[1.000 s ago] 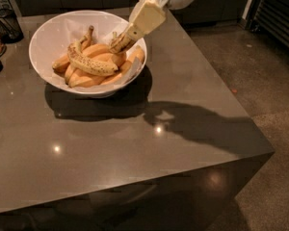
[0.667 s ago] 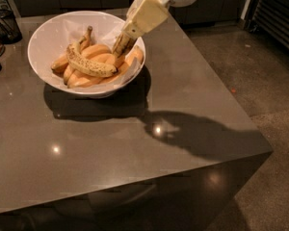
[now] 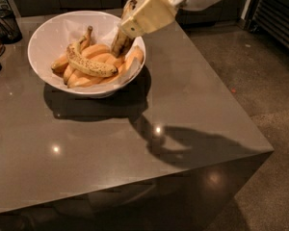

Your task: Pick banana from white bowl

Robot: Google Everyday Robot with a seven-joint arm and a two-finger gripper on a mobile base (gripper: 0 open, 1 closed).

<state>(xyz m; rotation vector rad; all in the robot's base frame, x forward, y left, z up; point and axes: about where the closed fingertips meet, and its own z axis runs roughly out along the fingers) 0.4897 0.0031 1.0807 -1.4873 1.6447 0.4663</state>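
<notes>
Near the far edge of the grey counter [image 3: 111, 143], not far from its far right corner, sits the white bowl [image 3: 55, 25], wide, round and loaded with fruit. Over the bowl's right side hangs the gripper [image 3: 129, 27], a cream-coloured block reaching down and leftward from the arm at the top of the view. Its fingers are closed around the banana [image 3: 119, 42], pinching it about the middle. That banana stands nearly upright, leaning a little to the right. Its dark upper end pokes out above the gripper, and its brown-speckled lower part drops toward the fruit just inside the bowl's right rim. Whether the lower tip touches the pile beneath cannot be told.

Across the top of the pile lies a more curved, heavily freckled banana [image 3: 89, 66], one end pointing toward the counter's right edge and its stem rising toward the far edge. Under it are smooth orange-yellow bananas [image 3: 98, 57], resting against the bowl's inner wall.

At the far left corner of what shows stands a black wire basket [image 3: 5, 25], well apart from the bowl. The arm's shadow [image 3: 192, 146] falls across the counter toward the near right corner, and beyond the right edge lies a speckled floor [image 3: 250, 71].
</notes>
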